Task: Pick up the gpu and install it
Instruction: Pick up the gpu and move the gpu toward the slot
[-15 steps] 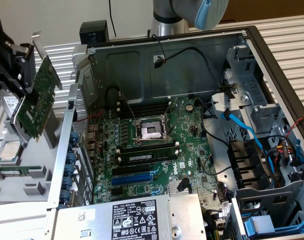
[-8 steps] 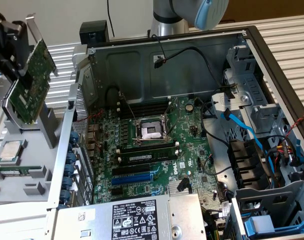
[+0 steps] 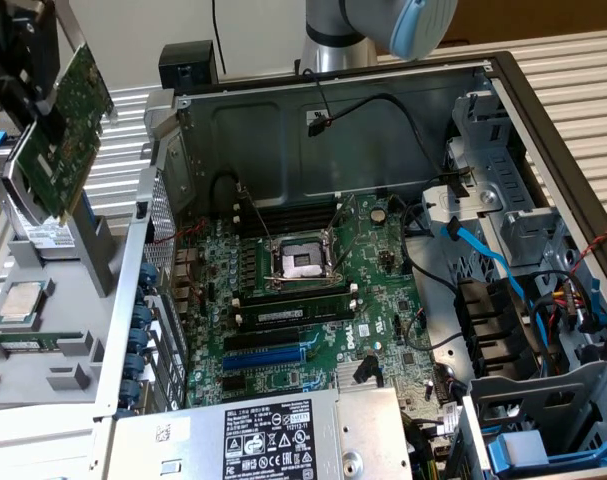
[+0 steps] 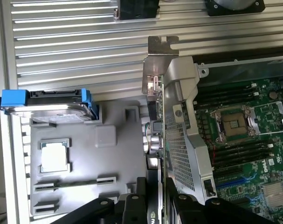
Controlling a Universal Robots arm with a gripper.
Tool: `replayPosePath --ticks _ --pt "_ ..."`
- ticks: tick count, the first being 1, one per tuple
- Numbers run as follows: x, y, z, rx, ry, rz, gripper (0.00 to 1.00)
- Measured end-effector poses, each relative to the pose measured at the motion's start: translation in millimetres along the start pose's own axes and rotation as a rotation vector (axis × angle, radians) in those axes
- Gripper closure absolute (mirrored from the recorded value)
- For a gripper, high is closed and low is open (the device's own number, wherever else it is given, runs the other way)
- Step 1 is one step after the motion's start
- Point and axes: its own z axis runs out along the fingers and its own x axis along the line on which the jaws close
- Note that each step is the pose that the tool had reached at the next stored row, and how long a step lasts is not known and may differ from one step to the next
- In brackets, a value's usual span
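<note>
Above the gray tray (image 3: 53,380), the pincer (image 3: 41,128) hangs high, gripping the tilted gpu (image 3: 78,100).

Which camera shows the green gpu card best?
The exterior view: the gpu shows its broad green face there, tilted. The wrist view sees it edge-on, mostly its silver bracket.

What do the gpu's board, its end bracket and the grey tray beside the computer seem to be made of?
The gpu has a matte green circuit board, dotted with small soldered parts. Its bracket looks like bare metal, perhaps steel: silvery sheen, bent tab. The tray is probably moulded plastic: dull, even grey, with shaped pockets.
</note>
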Motion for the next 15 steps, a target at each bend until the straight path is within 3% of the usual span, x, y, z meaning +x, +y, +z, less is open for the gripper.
replayPosePath --ticks 6,15 --pt "-17.4 4.7 -9.7 0.0049 0.0249 0.003 0.73" --pt "-39.1 9.9 -16.9 0.0163 0.0837 0.011 0.73"
